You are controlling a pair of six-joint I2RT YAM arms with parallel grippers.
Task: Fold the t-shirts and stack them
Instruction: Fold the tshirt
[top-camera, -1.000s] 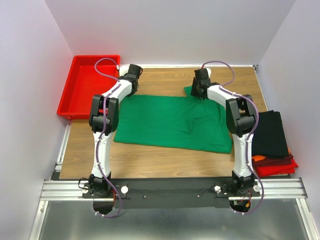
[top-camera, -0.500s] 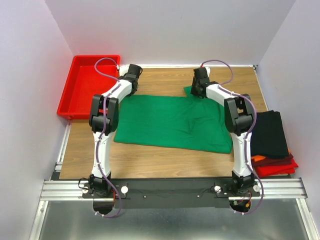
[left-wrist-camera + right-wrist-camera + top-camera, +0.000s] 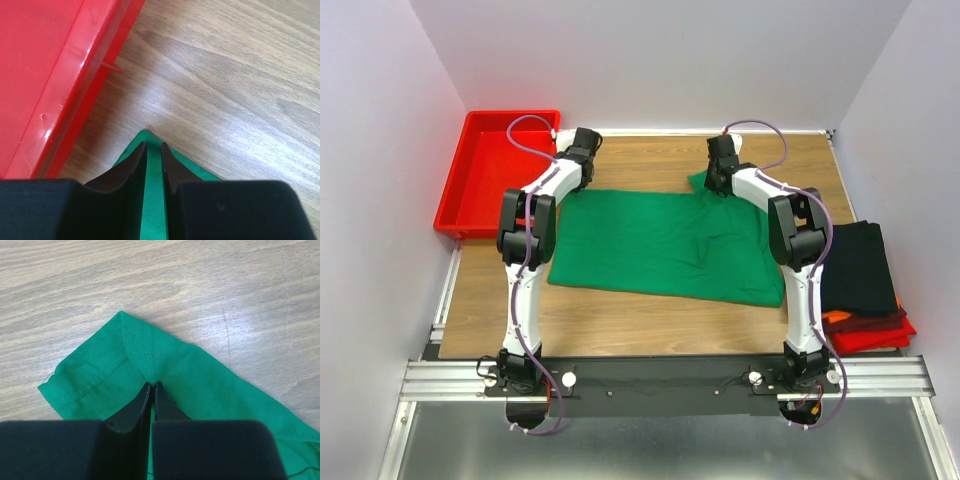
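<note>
A bright green t-shirt (image 3: 660,240) lies spread flat on the wooden table, one short sleeve (image 3: 95,372) poking out at its far right. My right gripper (image 3: 151,385) is shut on the cloth beside that sleeve's seam, and the fabric puckers at the tips; from above it (image 3: 713,182) sits at the shirt's far edge. My left gripper (image 3: 154,146) straddles the shirt's far left corner (image 3: 146,134), jaws a narrow gap apart with flat green cloth showing between them; from above it (image 3: 580,170) is next to the tray. Folded t-shirts are stacked at the right: black (image 3: 860,265) on top, orange (image 3: 835,317) and red (image 3: 880,335) beneath.
A rigid red plastic tray (image 3: 490,170) stands at the far left corner, its wall (image 3: 50,75) close to my left fingers. White walls enclose the table on three sides. A metal rail (image 3: 660,380) with both arm bases runs along the near edge.
My right gripper has closed on the green cloth by the sleeve. The left gripper and the shirt have stayed where they were.
</note>
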